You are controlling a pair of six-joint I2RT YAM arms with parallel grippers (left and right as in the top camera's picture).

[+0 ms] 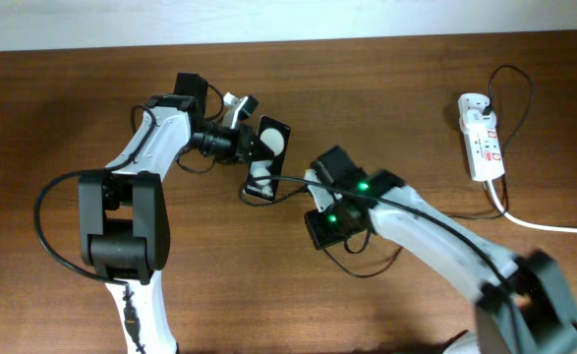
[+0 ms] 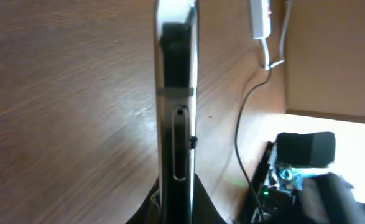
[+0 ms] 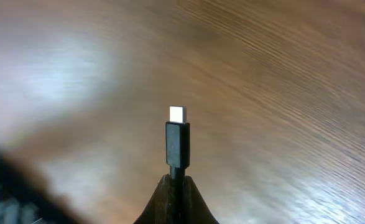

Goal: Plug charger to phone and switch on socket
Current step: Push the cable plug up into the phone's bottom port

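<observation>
Robotics lab bench, by the look: white-and-black robot arms at eight o'clock (image 1: pixel 145 157) and four o'clock (image 1: pixel 435 236), brown wood-grain surface (image 1: pixel 52 98), white power strip (image 1: pixel 482 138) at two o'clock.

I find the black phone (image 1: pixel 270 155) just off table centre toward 11 o'clock, seen edge-on from the left wrist. Charger (image 3: pixel 177 144): black plug with a silver tip pointing to 12 o'clock, unplugged. The white socket (image 1: pixel 482 138) lies at 3 o'clock, its long axis running 12 to 6.

White arm links (image 1: pixel 160 138) with black joints (image 1: pixel 121 221), looped black cables (image 1: pixel 38 211), green lights (image 1: pixel 363 185) behind the right arm's black fingers (image 3: pixel 157 208)
</observation>
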